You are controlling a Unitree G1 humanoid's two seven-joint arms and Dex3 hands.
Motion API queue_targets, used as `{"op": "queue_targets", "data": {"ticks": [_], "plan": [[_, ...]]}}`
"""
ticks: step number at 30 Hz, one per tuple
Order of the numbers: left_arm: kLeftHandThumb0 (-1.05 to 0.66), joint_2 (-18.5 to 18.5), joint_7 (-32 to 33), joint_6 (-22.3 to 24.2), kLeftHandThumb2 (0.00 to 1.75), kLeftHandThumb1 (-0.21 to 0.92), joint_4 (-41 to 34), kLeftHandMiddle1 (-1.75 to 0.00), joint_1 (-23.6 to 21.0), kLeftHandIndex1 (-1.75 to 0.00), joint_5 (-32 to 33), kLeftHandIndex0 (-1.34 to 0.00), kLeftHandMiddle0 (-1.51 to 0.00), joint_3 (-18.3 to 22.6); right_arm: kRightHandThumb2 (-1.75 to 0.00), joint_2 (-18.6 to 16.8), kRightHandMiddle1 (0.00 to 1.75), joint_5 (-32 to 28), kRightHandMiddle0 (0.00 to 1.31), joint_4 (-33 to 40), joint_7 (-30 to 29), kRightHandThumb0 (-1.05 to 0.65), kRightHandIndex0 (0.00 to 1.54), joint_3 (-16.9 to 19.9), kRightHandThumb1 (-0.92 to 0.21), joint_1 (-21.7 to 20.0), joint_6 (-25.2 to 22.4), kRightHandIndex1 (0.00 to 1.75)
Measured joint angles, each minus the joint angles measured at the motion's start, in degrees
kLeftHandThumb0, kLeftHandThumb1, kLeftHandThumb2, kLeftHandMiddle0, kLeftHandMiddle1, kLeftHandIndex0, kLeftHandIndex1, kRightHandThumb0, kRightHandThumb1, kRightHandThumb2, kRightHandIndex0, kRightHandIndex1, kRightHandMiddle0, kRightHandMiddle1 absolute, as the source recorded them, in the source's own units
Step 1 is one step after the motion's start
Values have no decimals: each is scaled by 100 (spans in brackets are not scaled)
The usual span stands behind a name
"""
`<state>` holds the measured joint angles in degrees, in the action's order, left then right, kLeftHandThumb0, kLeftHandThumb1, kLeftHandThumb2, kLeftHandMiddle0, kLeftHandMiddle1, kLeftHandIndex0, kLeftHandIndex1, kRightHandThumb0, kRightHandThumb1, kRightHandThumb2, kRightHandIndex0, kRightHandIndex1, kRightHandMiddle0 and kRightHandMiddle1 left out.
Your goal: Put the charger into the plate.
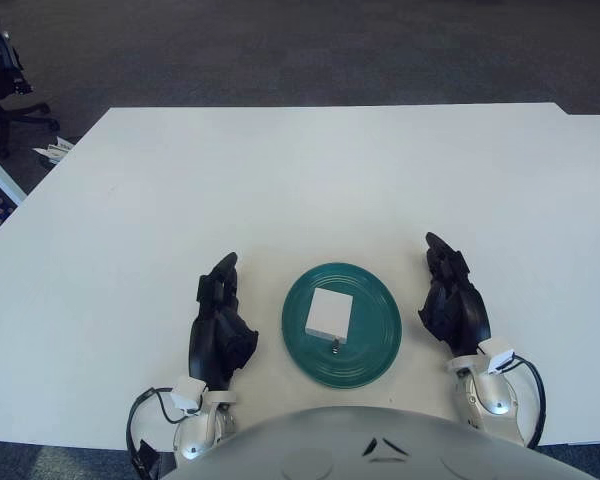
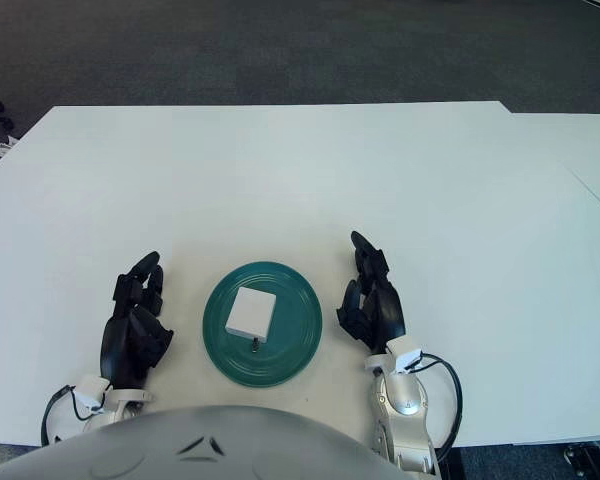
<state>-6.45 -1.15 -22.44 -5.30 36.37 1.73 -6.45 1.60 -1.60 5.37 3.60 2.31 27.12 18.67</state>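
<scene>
The white charger [image 1: 329, 313] lies inside the green plate [image 1: 370, 350], low in the frame and near the table's [image 1: 300, 180] bottom edge. The left hand [image 1: 220, 325] shows just left of the plate, the right hand [image 1: 453, 300] just right of it — both apart from the rim, fingers relaxed and holding nothing. Bare white tabletop fills the middle and upper frame — an office chair [image 1: 5, 80] stands beyond its upper-left corner
</scene>
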Motion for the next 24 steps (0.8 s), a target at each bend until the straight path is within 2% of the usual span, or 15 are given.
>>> {"op": "queue_targets", "data": {"ticks": [24], "plan": [[-105, 188, -167, 201, 108, 92, -89, 0, -39, -72, 268, 0, -16, -1, -95, -27, 53, -115, 0, 33, -34, -91, 20, 64, -92, 98, -1, 2]]}}
